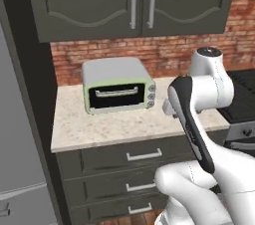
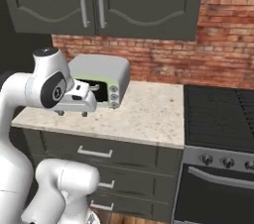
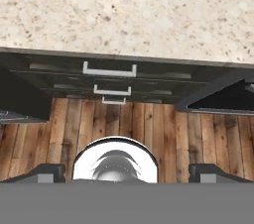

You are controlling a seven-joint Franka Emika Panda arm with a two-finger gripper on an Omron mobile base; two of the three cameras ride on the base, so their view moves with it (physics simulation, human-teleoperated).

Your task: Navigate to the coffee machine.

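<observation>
While the white arm folds in front of a speckled beige stone counter [image 1: 109, 127], its gripper [image 2: 72, 113] hangs over the floor with its jaws spread wide; in the hand view the two dark fingertips [image 3: 49, 171] sit far apart with nothing between them. On the counter stands a boxy toaster oven [image 1: 118, 85] with rounded corners, a pale green face, a grey top, a dark glass door with a bar handle, and three round knobs stacked down its right side. Behind it runs a red brick wall [image 1: 164, 52], rough and mortared, and above hang dark grey upper cabinets [image 1: 99, 0] with curved panel fronts and long metal handles. Under the counter are matching dark drawers [image 1: 144, 155] with pale bar pulls. The left base view adds a flat grey refrigerator side [image 1: 20, 134] at the far left. The right base view adds a black stove [image 2: 218, 119] just right of the counter, with a grated top, round knobs and an oven door handle. The hand view looks straight down past the counter edge to a warm plank wood floor [image 3: 163, 129]. I cannot tell from these views where the coffee machine stands.
</observation>
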